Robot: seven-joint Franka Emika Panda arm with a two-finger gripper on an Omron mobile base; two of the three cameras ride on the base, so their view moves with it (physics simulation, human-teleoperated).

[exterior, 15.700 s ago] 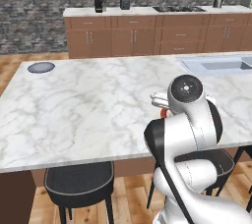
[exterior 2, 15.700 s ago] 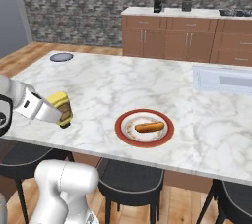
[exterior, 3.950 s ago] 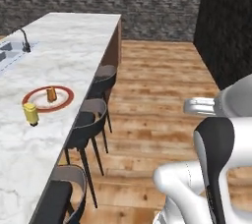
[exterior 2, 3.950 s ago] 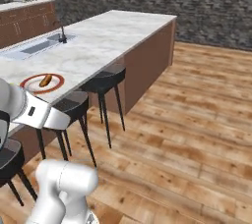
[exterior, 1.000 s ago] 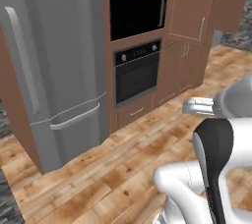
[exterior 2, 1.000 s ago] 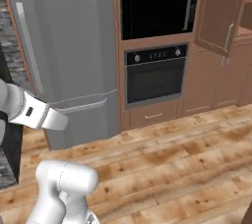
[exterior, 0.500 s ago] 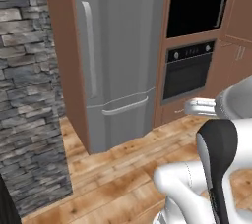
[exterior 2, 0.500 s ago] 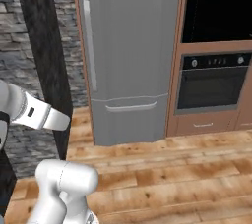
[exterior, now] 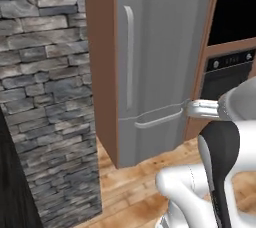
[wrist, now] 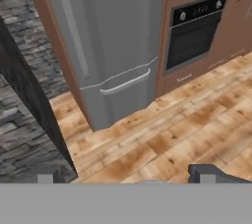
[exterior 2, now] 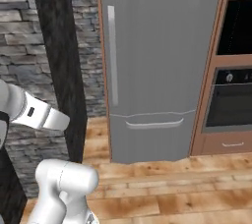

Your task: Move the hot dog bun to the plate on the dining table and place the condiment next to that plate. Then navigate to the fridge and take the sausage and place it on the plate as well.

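Observation:
The tall grey fridge (exterior: 155, 47) (exterior 2: 157, 46) (wrist: 108, 26) stands shut straight ahead, inside a brown wooden surround. Its long upright handle (exterior: 129, 57) (exterior 2: 112, 56) (wrist: 74, 31) runs down the left side of the upper door, with a curved drawer handle (exterior 2: 153, 124) lower down. In the hand view my gripper (wrist: 125, 176) is open over the wooden floor, well short of the fridge, with nothing between its fingertips (wrist: 206, 173). The hot dog bun, plate, dining table, condiment and sausage are out of view.
A built-in black oven (exterior: 227, 72) (exterior 2: 231, 105) (wrist: 194, 29) sits in wooden cabinets right of the fridge. To its left are a grey stone wall (exterior: 45, 97) and a dark pillar (exterior 2: 59, 46). Wooden floor (wrist: 172, 134) lies between me and the fridge.
The whole picture has shifted as the base moved: the fridge is now larger and more central, and the oven has slid right. The gripper stays open.

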